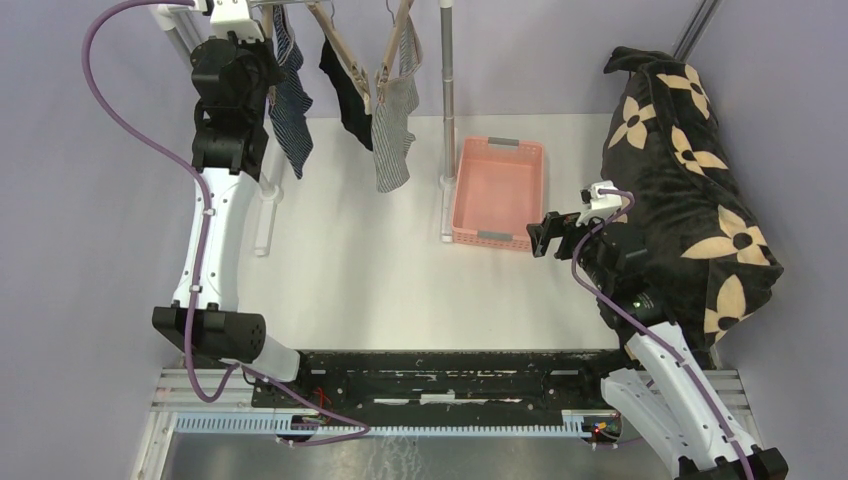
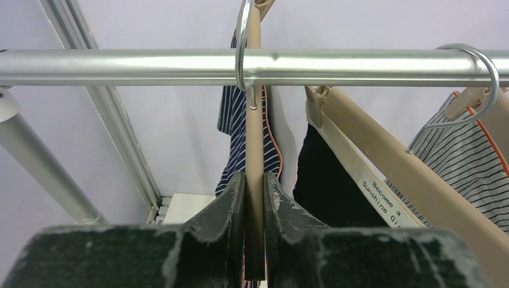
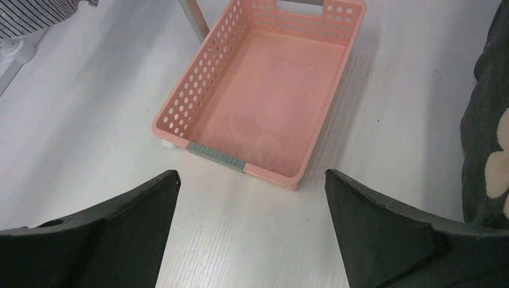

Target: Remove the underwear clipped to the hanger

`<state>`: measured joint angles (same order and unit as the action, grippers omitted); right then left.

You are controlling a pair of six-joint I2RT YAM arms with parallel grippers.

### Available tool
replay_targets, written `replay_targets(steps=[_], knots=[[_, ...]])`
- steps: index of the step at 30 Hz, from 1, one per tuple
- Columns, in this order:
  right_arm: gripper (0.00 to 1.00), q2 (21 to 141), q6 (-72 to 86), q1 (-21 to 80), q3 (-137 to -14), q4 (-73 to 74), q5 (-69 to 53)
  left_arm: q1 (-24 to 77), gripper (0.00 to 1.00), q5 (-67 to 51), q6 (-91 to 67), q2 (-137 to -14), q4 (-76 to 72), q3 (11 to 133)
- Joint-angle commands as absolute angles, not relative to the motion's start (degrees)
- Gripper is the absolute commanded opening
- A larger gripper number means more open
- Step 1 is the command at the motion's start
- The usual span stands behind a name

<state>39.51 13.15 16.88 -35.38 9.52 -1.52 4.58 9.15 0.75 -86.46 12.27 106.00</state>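
Observation:
Three briefs hang from tan hangers on a metal rail: navy with white stripes, plain black, and grey-and-white striped. My left gripper is raised to the rail. In the left wrist view it is shut on the thin edge of the tan hanger that carries the navy briefs. The black briefs and the grey striped briefs hang to its right. My right gripper is open and empty, well above the table.
A pink perforated basket sits on the table right of the rail's upright post; it shows empty in the right wrist view. A large black cushion with tan flowers fills the right side beside the right arm.

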Motion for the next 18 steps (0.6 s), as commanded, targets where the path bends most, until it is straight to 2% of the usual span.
replay_targets(steps=[1,9,18], knots=[[1.00,38.8,12.7,17.2,-35.9,7.4,-1.5,4.6,0.03,10.1,3.1,-83.8,6.6,107.2],[1.00,39.2,12.8,17.1,-35.9,7.1,-1.9,4.5,0.03,9.9,3.3,-75.7,3.8,96.4],[1.00,39.0,13.0,17.1,-36.4,8.0,-1.7,4.5,0.03,8.5,3.5,-68.6,8.9,87.8]])
